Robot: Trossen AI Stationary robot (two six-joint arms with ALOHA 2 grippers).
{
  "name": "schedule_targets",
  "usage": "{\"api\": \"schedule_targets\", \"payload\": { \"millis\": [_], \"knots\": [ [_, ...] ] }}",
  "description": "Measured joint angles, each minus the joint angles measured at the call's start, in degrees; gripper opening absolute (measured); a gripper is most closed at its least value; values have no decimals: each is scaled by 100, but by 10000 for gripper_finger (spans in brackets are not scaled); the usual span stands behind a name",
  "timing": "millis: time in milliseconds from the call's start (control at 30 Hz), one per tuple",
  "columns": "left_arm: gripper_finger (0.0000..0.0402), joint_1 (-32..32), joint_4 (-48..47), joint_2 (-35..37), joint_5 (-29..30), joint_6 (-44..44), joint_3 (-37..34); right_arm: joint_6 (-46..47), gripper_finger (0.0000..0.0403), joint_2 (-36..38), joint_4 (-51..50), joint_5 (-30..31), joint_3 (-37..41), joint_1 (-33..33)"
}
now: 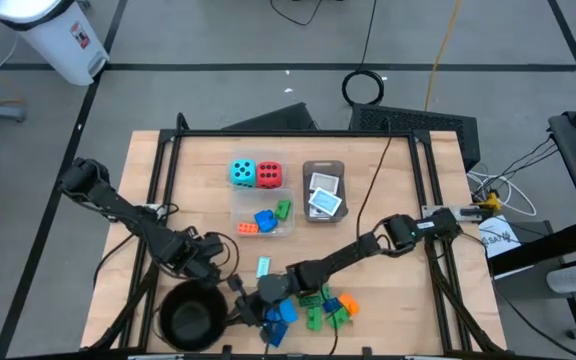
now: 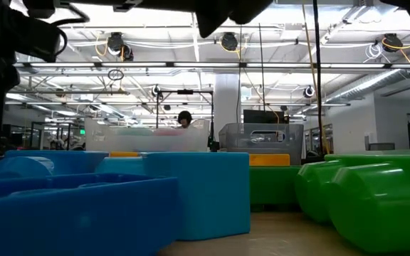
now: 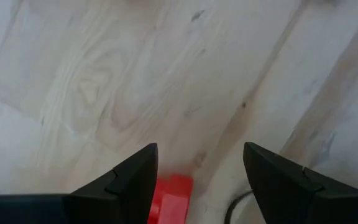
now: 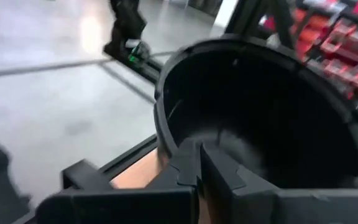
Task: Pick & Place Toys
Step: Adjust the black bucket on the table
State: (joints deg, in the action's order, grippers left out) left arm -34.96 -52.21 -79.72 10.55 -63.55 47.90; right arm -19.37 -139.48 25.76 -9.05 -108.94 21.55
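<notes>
My right gripper (image 1: pixel 248 306) (image 4: pixel 199 163) is shut and reaches level across the near part of the table. Its tips are at the rim of the round black bowl (image 1: pixel 190 318) (image 4: pixel 260 118). My left gripper (image 1: pixel 224 272) (image 3: pixel 201 180) points down over bare wood just beyond the bowl. It is open, and a small red brick (image 3: pixel 171 198) lies between its fingers, close to one finger. Loose blue (image 1: pixel 280 314), green (image 1: pixel 315 308) and orange (image 1: pixel 346 304) bricks lie beside the right arm. The teal die (image 1: pixel 242 172) and red die (image 1: pixel 268 175) stand farther back. My right gripper comes level from the table's right with its shut fingertips (image 4: pixel 188 163) at the bowl's rim (image 4: pixel 164 140). I cannot tell whether they touch the rim. Nothing shows between the fingers.
A clear tub (image 1: pixel 265 216) holding a few bricks stands mid-table, with a grey tray (image 1: pixel 324 192) of white cards to its right. One card (image 1: pixel 264 266) lies loose near the arms. In the low view, blue (image 2: pixel 191 192) and green (image 2: pixel 376 199) bricks fill the foreground.
</notes>
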Motion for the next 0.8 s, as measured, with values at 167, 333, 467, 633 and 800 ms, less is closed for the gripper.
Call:
{"api": "schedule_targets", "payload": {
  "millis": [167, 333, 467, 633, 800],
  "knots": [
    [241, 32, 41, 176, 111, 237, 184, 187, 1, -15, -279, 22, -2, -5],
    [241, 30, 45, 294, 150, 434, 357, -180, 0, 123, -405, 240, -2, 94],
    [241, 1, 70, 457, 176, 579, 471, -359, 0, 161, -409, 300, -2, 157],
    [241, -19, 64, 483, 161, 639, 487, -388, 0, 146, -454, 308, 2, 148],
    [241, -42, 91, 483, 164, 542, 487, -550, 0, 171, -222, 333, 6, 159]
  ]
}}
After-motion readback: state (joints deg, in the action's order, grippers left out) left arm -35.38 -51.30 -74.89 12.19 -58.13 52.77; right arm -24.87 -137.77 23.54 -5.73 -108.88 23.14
